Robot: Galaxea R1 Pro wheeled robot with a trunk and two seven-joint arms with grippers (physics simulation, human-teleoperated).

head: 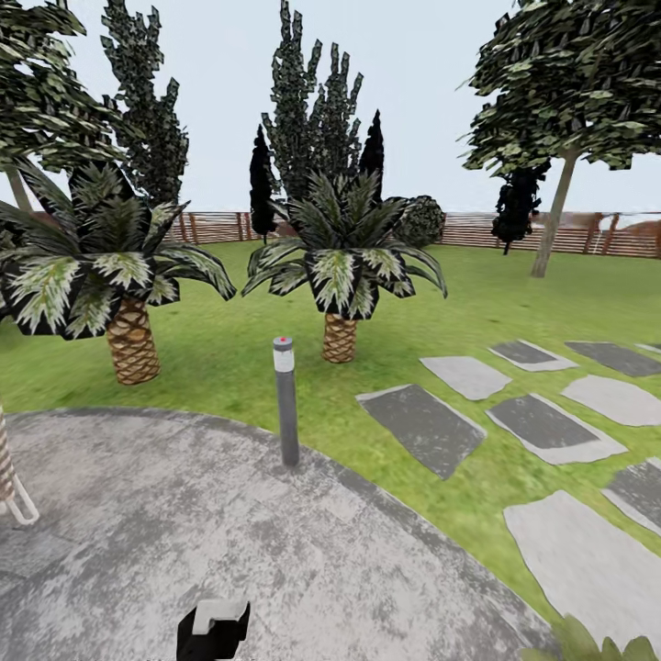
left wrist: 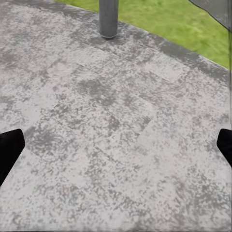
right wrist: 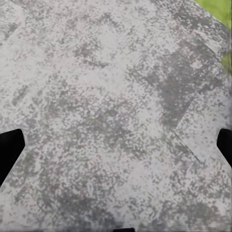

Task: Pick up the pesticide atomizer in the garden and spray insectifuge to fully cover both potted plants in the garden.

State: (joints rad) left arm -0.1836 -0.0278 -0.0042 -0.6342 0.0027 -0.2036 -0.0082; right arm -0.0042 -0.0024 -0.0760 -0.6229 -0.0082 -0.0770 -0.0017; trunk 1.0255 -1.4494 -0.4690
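I am over the garden's round mottled grey patio (head: 184,532), and the pesticide atomizer is out of view. A few pointed green leaves (head: 588,643) poke in at the head view's lower right corner, on the lawn's edge. I cannot tell whether they belong to one of the potted plants. My left gripper (left wrist: 116,150) hangs open over bare paving, its black fingertips (left wrist: 9,150) far apart with nothing between them. My right gripper (right wrist: 116,150) is open over paving as well. A black and white arm part (head: 213,629) shows at the head view's lower edge.
A grey bollard lamp (head: 286,399) with a red top stands at the patio's far rim. Two palms (head: 128,275) (head: 341,266) grow on the lawn behind it. Grey stepping slabs (head: 542,427) run off to the right. A wooden fence (head: 551,234) closes the back. A piece of woven furniture shows at the left edge.
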